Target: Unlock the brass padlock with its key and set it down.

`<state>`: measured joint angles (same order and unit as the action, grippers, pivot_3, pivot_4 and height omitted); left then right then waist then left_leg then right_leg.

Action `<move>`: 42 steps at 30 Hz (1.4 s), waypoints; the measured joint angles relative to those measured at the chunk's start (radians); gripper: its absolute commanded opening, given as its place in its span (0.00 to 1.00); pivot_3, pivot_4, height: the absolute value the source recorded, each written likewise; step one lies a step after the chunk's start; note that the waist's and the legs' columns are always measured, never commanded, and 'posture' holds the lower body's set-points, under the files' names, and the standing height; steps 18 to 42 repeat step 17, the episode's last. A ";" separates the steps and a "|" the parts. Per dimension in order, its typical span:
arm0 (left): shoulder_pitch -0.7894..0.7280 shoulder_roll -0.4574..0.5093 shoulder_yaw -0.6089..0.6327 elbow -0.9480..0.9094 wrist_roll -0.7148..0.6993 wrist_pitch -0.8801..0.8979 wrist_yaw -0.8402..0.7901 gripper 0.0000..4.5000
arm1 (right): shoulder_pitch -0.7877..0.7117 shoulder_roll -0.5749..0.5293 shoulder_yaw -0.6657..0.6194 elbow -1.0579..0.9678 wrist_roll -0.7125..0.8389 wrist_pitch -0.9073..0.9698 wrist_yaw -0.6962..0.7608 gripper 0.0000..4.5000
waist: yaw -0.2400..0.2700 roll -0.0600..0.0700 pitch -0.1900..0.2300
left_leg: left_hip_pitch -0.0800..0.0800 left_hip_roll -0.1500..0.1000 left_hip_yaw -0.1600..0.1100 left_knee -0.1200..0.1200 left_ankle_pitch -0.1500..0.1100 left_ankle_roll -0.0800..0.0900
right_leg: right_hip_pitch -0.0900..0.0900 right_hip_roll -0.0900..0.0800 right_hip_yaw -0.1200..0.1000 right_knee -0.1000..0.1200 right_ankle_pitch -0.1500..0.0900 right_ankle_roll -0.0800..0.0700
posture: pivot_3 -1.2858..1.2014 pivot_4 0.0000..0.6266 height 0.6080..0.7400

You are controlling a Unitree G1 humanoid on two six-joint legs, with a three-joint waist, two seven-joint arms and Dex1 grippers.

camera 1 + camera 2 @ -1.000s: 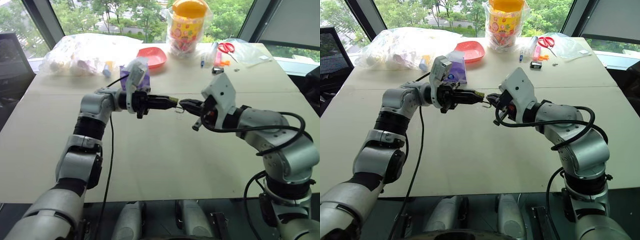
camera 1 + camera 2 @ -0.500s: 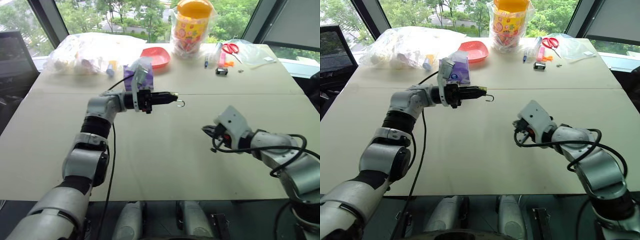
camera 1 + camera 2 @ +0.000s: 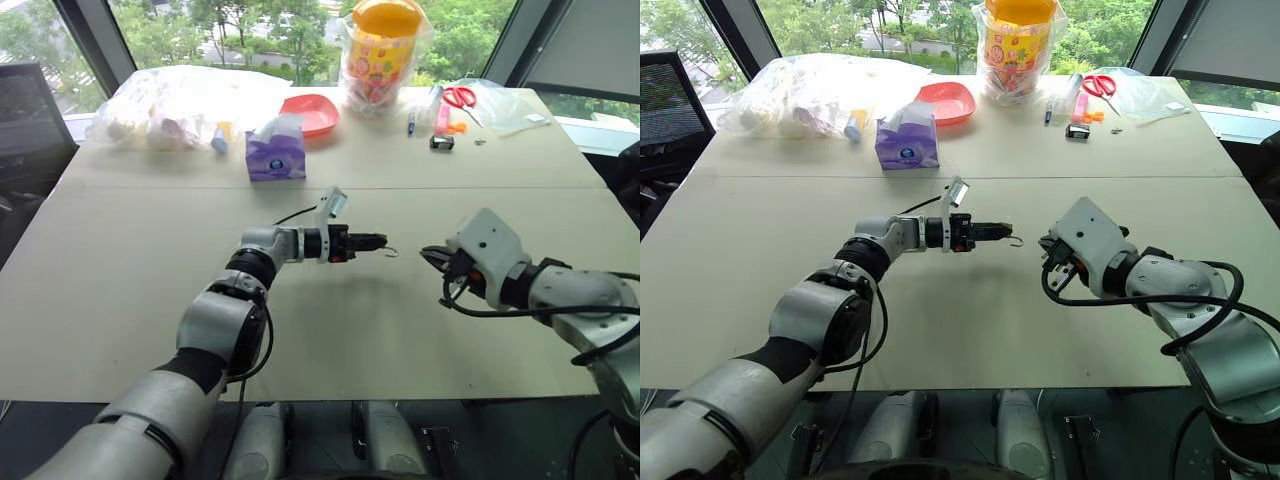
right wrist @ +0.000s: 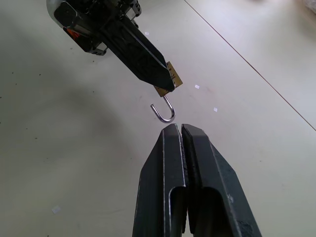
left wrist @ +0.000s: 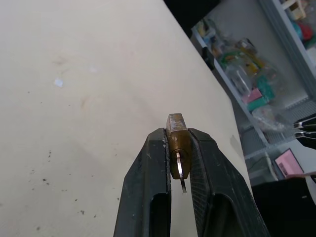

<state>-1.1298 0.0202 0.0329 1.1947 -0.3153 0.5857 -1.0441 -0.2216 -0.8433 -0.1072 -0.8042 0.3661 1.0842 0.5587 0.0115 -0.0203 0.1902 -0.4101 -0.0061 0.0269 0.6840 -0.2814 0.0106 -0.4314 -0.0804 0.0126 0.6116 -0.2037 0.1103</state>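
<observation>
Gripping the padlock (image 4: 169,79) by its brass body leaves the silver shackle (image 4: 164,111) free; it hangs swung open like a hook, so the unlocking looks done and setting down remains. The left gripper (image 3: 1002,232) holds the padlock low above the table (image 3: 150,300), fingers (image 5: 148,168) narrowly apart and clamped on its sides. Just beside the padlock, the right gripper (image 4: 180,129) points at the shackle, jaws pressed together; whether they pinch the key I cannot tell.
</observation>
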 measured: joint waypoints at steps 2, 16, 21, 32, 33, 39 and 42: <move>-0.001 0.003 0.000 0.012 0.012 0.002 0.001 0.55 | 0.002 0.000 -0.002 -0.002 0.002 0.001 -0.003 0.00 | 0.001 0.000 0.000 | 0.000 0.000 0.000 0.000 0.000 0.000 | 0.000 0.000 0.000 0.000 0.000 0.000 | 0.52 0.24 1.00; 0.149 0.292 -0.013 -0.377 0.114 -0.184 0.010 0.69 | 0.076 0.009 -0.059 0.004 0.011 -0.021 -0.009 0.00 | -0.022 0.000 0.000 | 0.002 0.003 0.000 -0.001 0.000 0.000 | -0.001 0.001 0.001 0.002 0.000 0.000 | 0.52 0.24 1.00; 0.190 0.314 -0.006 -0.484 0.092 -0.157 0.004 0.69 | 0.077 0.032 -0.067 0.006 0.011 -0.033 -0.014 0.00 | -0.020 0.000 0.000 | 0.002 0.002 0.000 -0.001 0.000 0.000 | 0.000 0.000 0.001 0.002 0.000 0.000 | 0.52 0.24 1.00; 0.190 0.314 -0.006 -0.484 0.092 -0.157 0.004 0.69 | 0.077 0.032 -0.067 0.006 0.011 -0.033 -0.014 0.00 | -0.020 0.000 0.000 | 0.002 0.002 0.000 -0.001 0.000 0.000 | 0.000 0.000 0.001 0.002 0.000 0.000 | 0.52 0.24 1.00; 0.190 0.314 -0.006 -0.484 0.092 -0.157 0.004 0.69 | 0.077 0.032 -0.067 0.006 0.011 -0.033 -0.014 0.00 | -0.020 0.000 0.000 | 0.002 0.002 0.000 -0.001 0.000 0.000 | 0.000 0.000 0.001 0.002 0.000 0.000 | 0.52 0.24 1.00; 0.190 0.314 -0.006 -0.484 0.092 -0.157 0.004 0.69 | 0.077 0.032 -0.067 0.006 0.011 -0.033 -0.014 0.00 | -0.020 0.000 0.000 | 0.002 0.002 0.000 -0.001 0.000 0.000 | 0.000 0.000 0.001 0.002 0.000 0.000 | 0.52 0.24 1.00; 0.190 0.314 -0.006 -0.484 0.092 -0.157 0.004 0.69 | 0.077 0.032 -0.067 0.006 0.011 -0.033 -0.014 0.00 | -0.020 0.000 0.000 | 0.002 0.002 0.000 -0.001 0.000 0.000 | 0.000 0.000 0.001 0.002 0.000 0.000 | 0.52 0.24 1.00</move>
